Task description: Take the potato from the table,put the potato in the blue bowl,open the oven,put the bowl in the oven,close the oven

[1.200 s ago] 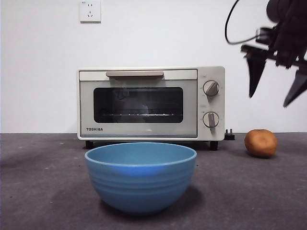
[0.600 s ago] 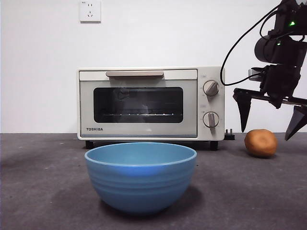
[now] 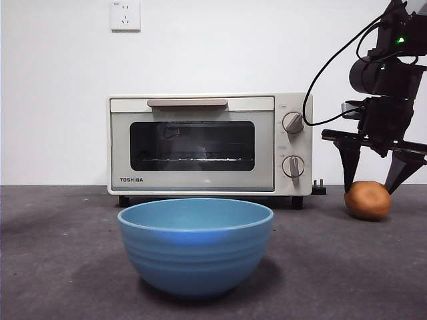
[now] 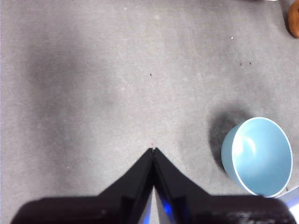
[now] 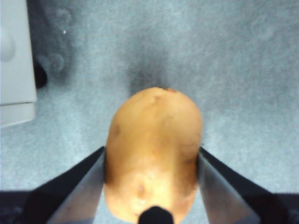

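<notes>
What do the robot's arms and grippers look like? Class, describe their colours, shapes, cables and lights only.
The right gripper has two black, tapering, pointed jaws on a black crossbar. Above it is a chunky black arm with rounded joints, a small green light and a looping black cable. The left gripper shows two matte black wedge-shaped jaws narrowing to a point, with a faint blue glow near their base.
</notes>
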